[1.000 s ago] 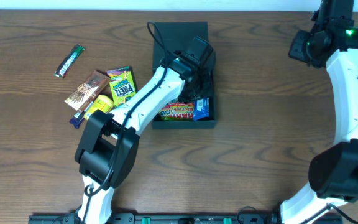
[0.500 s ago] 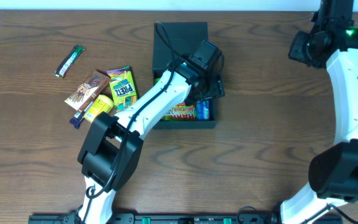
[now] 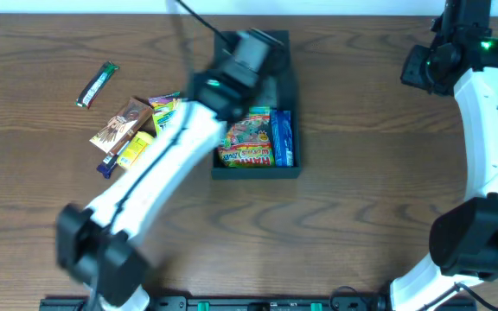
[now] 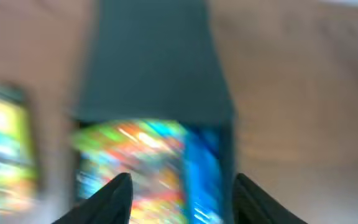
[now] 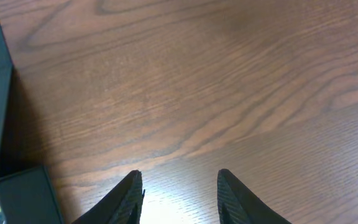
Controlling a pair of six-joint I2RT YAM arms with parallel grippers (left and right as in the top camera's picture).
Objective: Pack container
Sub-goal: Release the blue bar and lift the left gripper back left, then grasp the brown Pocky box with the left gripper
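Left claw (image 4: 182, 185): fingers spread wide with nothing between them. My wrist feed is smeared, but both dark fingertips (image 4: 122, 191) show apart at 6 o'clock of the frame, hanging over the open box.
Left arm (image 3: 162, 160): stretched in one long diagonal from its base at 7 o'clock of the table (image 3: 361, 216) up toward 12 o'clock. The white link crosses the box's left wall and the wrist sits over the flap. Overhead it is all blur, so I cannot place the claw more finely.
Right claw (image 5: 179, 186): fingers parted and empty, pointing down at bare wood.
Right arm (image 3: 491, 95): bent at the 3 o'clock side, base at 5 o'clock, wrist with its green light up near 1 o'clock, well apart from the box.
Container (image 3: 258, 171): dark teal, just above the table's middle, with its lid flap (image 3: 277, 39) laid open toward 12 o'clock. On my right wrist feed its edge shows at 9 o'clock.
Inside: a colourful sweet packet (image 3: 247, 138) lies flat, and a blue packet (image 3: 283, 138) lies at its 3 o'clock along the right wall, the two touching.
Loose snacks: at 9 o'clock of the container a green-and-yellow box (image 3: 164, 108) is partly hidden by the arm. A brown packet (image 3: 121, 125) and a yellow packet (image 3: 137, 145) are bunched beside it. A green bar (image 3: 98, 84) lies apart at 10 o'clock.
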